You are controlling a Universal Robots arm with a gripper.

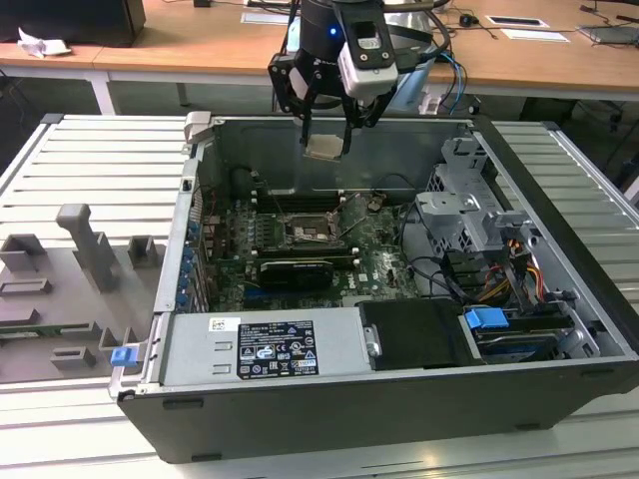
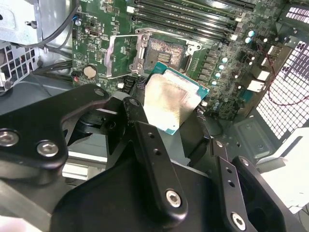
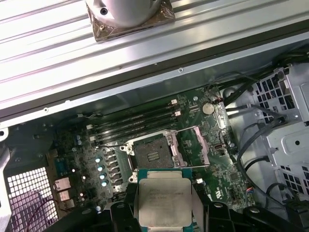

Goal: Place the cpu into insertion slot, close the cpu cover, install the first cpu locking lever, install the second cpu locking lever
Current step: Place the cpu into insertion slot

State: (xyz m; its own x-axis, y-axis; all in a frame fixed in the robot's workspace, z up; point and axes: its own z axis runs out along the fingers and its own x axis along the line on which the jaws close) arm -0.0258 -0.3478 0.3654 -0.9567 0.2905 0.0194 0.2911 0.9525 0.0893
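Gripper (image 1: 326, 142) fingers are seen clamped on the cpu (image 1: 326, 148), which is gripped by its edges w/ metal top showing in both wrist views. Cpu is held well above the insertion slot (image 3: 152, 154), apart from it. Slot is left uncovered in the motherboard (image 3: 219, 176). Cpu cover (image 3: 193, 144) is swung open, just beside the slot. Memory slots (image 3: 133, 121) are seen just beyond the slot.

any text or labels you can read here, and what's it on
Nothing can be quoted.
Large white label on the grey metal power supply box: print too small to read.
Small white sticker beside it: too small.
Silvery-tan square cpu in the jaws: faint marking, unreadable.
Green motherboard: tiny white markings, unreadable.
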